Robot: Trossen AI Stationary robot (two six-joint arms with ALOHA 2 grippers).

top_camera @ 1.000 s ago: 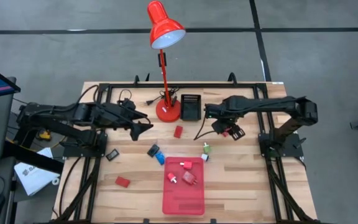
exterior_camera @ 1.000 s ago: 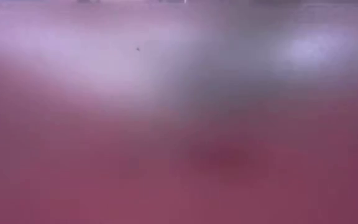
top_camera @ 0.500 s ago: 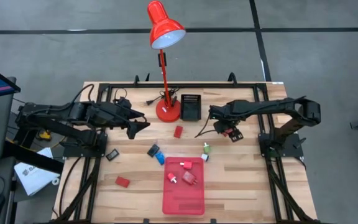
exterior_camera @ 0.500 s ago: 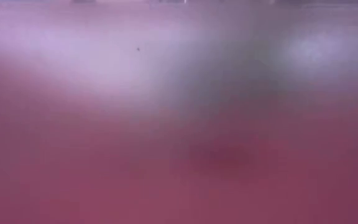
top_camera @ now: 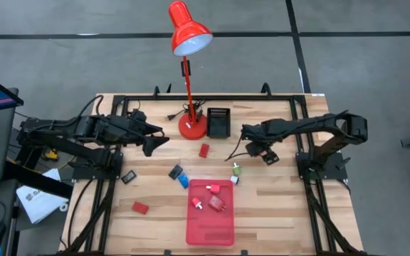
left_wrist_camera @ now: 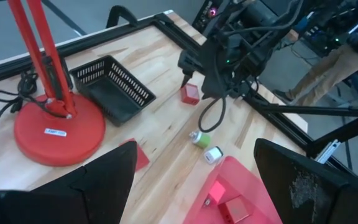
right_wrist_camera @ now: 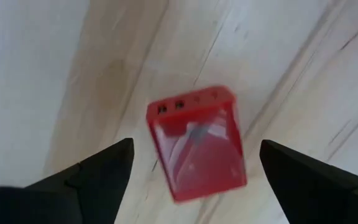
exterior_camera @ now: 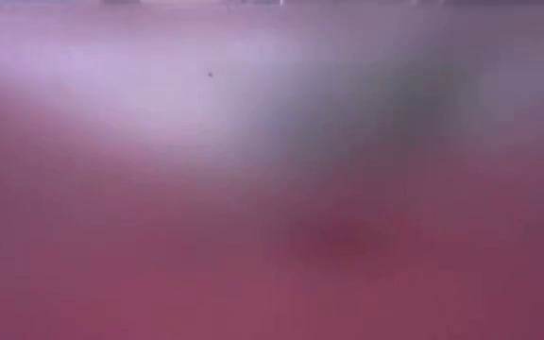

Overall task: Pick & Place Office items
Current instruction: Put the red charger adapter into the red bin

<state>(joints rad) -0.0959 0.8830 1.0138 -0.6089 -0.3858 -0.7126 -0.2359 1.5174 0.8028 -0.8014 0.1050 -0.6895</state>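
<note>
The low view is a pink-purple blur throughout; the red tray (left_wrist_camera: 263,199) is cut off in the left wrist view.

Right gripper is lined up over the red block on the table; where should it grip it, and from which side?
Come straight down from above. The red block lies flat on the bare table, centred between the open fingers of the right gripper. Close across its two long, straight sides, probably near mid-length; nothing else crowds it in the right wrist view.
</note>
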